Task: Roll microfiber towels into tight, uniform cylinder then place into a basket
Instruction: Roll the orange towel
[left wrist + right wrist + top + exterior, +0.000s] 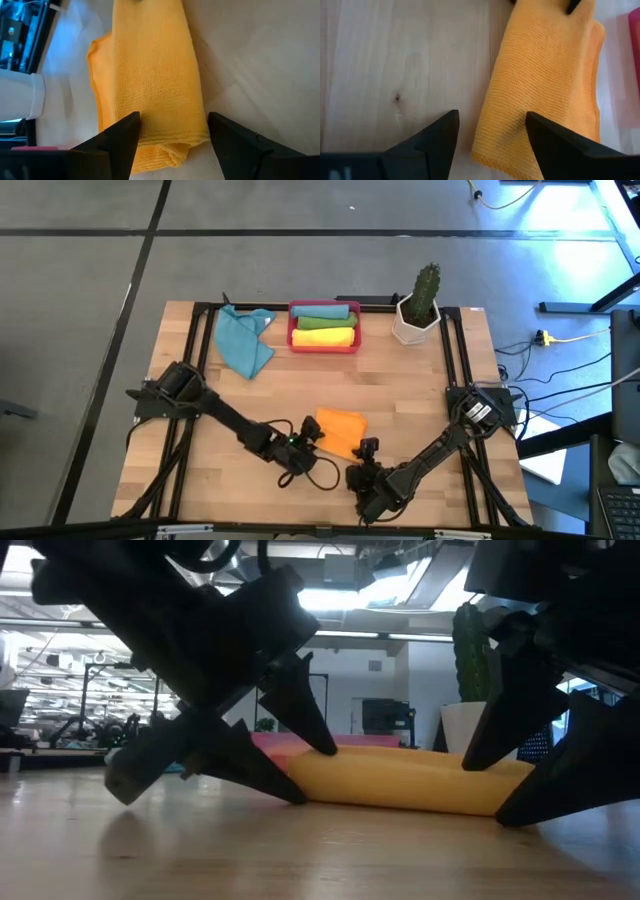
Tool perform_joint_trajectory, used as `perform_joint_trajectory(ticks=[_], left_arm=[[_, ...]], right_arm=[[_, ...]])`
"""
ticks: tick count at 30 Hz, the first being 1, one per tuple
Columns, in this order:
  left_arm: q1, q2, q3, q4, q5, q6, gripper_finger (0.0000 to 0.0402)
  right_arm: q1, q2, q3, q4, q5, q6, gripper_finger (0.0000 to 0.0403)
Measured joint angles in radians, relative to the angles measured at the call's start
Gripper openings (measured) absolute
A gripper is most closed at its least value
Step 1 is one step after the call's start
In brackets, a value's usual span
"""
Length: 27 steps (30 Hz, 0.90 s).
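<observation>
1. Tabletop (400, 395) of pale wood planks fills my overhead feed, with both dark arms reaching in toward its near middle.
2. Teal towel (243, 340) lies loose and crumpled at the far left, just beside the basket.
3. Orange towel (341, 431) — folded flat, not rolled — lies near the front centre, between the two grippers.
4. Red basket (325, 340) sits at the far edge, holding a blue towel, a green towel (325, 310) and a yellow towel (323, 334) as rolls, side by side.
5. Cactus pot (414, 320) stands right of the basket.
6. Left gripper (172, 131) has its fingers spread wide, straddling one end of the orange towel.
7. Right gripper (492, 129) — fingers also apart — has one finger over the towel's other end, one over bare wood.
</observation>
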Motion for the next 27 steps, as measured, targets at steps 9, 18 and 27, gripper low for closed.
perform_joint_trajectory(ticks=[9, 18, 27], left_arm=[[0.014, 0.005, 0.0, -0.002, 0.051, 0.027, 0.0179], [-0.017, 0.002, -0.001, -0.03, 0.048, -0.031, 0.003], [-0.035, -0.003, -0.001, -0.09, 0.097, -0.14, 0.0002]], right_arm=[[-0.005, 0.004, -0.002, 0.003, 0.008, 0.003, 0.0192], [-0.007, 0.008, -0.001, -0.008, -0.002, 0.065, 0.0081], [-0.011, 0.011, 0.102, -0.081, -0.076, 0.076, 0.0012]])
